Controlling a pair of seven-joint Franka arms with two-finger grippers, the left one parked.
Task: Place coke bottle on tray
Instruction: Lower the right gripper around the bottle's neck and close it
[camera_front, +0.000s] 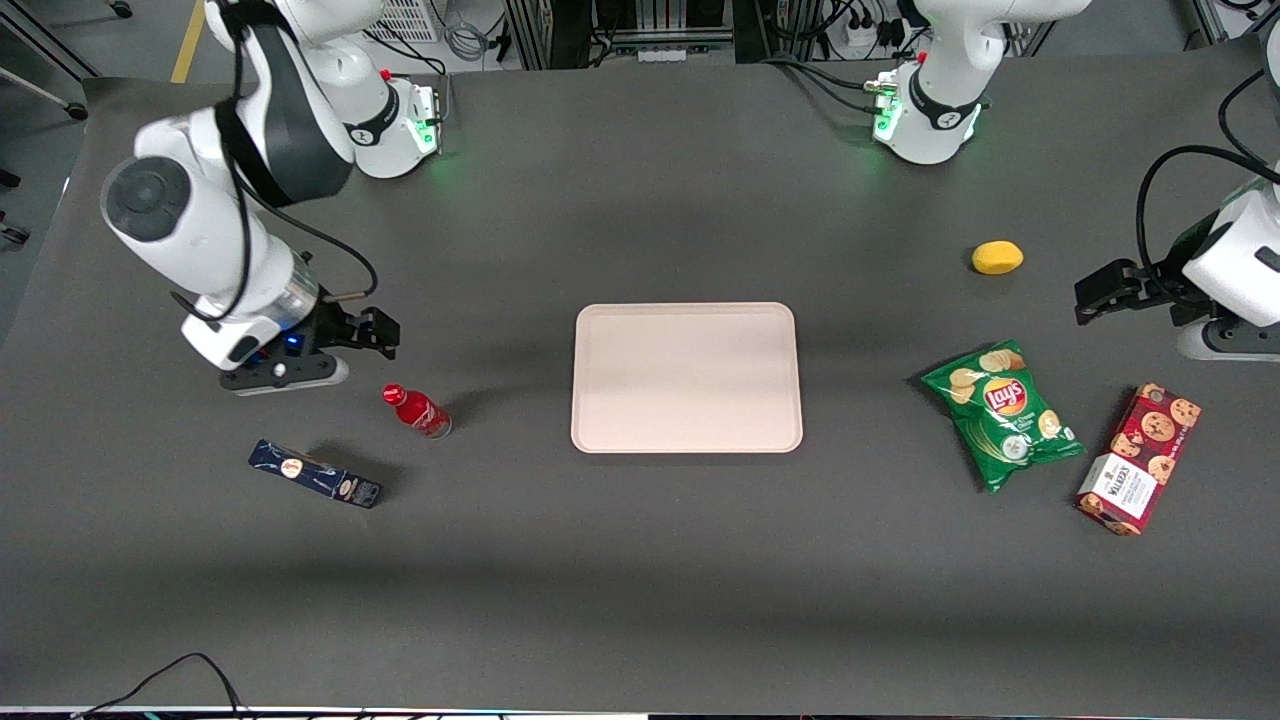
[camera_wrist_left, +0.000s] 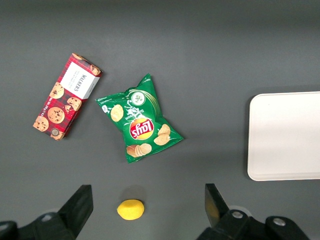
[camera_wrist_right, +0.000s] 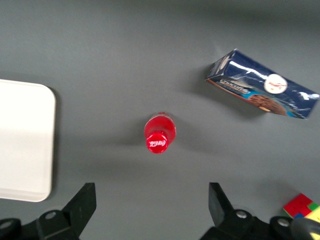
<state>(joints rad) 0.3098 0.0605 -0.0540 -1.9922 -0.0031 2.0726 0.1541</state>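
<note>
— What is listed, with counts?

— One coke bottle (camera_front: 417, 411), stood upright on the table (camera_front: 640, 580), apart from the one tray (camera_front: 686, 377) and toward the working arm's end. One dark blue box (camera_front: 315, 474) is logged nearer the front camera than the bottle. One chip bag (camera_front: 1003, 412), one cookie box (camera_front: 1139, 458) and one lemon (camera_front: 997, 257) are logged toward the parked arm's end.

— And the gripper (camera_wrist_right: 152, 200)?

— Recorded above the table, beside the bottle; fingers (camera_wrist_right: 84, 200) spread wide, nothing grasped or touched.
</note>
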